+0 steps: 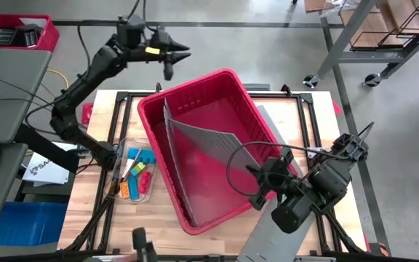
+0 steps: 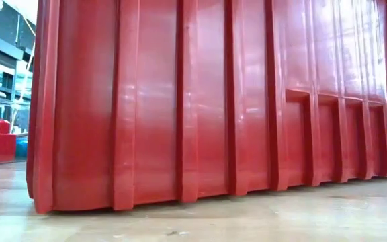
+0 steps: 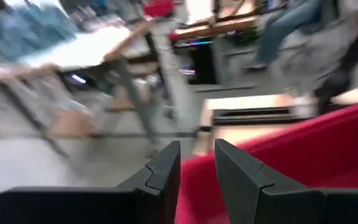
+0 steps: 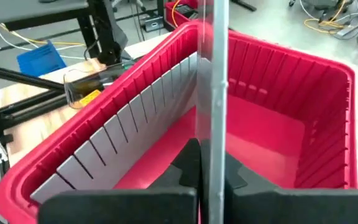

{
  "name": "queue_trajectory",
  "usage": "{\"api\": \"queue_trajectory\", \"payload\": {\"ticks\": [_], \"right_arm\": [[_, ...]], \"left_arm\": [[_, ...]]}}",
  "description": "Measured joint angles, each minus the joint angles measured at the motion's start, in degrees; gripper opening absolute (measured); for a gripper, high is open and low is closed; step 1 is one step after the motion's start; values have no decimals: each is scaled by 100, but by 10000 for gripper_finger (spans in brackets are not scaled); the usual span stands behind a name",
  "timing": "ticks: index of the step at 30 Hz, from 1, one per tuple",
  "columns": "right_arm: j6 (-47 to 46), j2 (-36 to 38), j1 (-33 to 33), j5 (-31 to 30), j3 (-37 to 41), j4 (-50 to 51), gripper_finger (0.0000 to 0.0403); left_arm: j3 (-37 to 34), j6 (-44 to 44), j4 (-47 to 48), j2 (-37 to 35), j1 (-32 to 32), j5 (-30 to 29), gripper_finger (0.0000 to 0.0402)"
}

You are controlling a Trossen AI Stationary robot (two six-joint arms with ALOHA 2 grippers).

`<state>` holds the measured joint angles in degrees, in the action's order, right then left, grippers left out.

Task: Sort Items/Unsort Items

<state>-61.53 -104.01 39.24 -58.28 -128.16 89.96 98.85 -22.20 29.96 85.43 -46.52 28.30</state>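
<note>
Right claw (image 4: pixel 211 177) clenched on thin grey plastic divider sheet (image 4: pixel 213 74); stiff, light, slippery, best pinched at its edge

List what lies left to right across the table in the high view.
Clear tray of colored items → red bin → grey divider panel standing inside it → right gripper, shut on a second grey panel.

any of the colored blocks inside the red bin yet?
No: in the high view the colored blocks sit in a clear tray on the table left of the red bin, whose visible interior holds only grey divider panels.
</note>
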Motion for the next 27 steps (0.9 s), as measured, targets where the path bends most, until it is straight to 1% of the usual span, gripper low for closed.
{"api": "queue_trajectory", "payload": {"ticks": [1, 3, 7, 8, 11, 12, 15, 17, 19, 20, 23, 25, 27], "right_arm": [[11, 17, -46, -5, -1, 0, 1], [98, 53, -104, -46, -2, 19, 1], [322, 102, -196, -245, 4, 10, 1], [377, 160, -220, -327, 4, 12, 1], [647, 442, -254, -808, 4, 10, 0], [745, 544, -264, -934, -2, 8, 0], [1109, 764, -303, -1019, -2, 15, 0], [1271, 861, -355, -1001, -2, -4, 0], [1445, 971, -392, -1008, -2, -13, 0], [1535, 1024, -408, -1006, -2, -9, 0], [1561, 1128, -476, -923, -13, -19, 0], [1607, 1151, -487, -768, -7, 10, 0], [1714, 1190, -481, -778, 0, 14, 0]], "left_arm": [[-115, 238, 89, -49, -79, 282, 94], [-424, 584, 198, -199, -119, 643, 94], [-1346, 1137, 227, -720, 47, 1309, 94], [-1635, 1249, 225, -898, 162, 1354, 94], [-2680, 1700, -18, -1500, 649, 1203, 94], [-3038, 1953, -302, -1728, 803, 1076, 94], [-4062, 2903, -1401, -2508, 1189, 535, 94], [-4685, 3676, -2168, -2999, 1408, 24, 94], [-5209, 4242, -2564, -3498, 1630, -503, 94], [-5400, 4417, -2581, -3738, 1733, -811, 94], [-5789, 4521, -2257, -4467, 1915, -2025, 94], [-5885, 4436, -2275, -4903, 1944, -2835, 94], [-5877, 4226, -2319, -5203, 1941, -3427, 94]]}}
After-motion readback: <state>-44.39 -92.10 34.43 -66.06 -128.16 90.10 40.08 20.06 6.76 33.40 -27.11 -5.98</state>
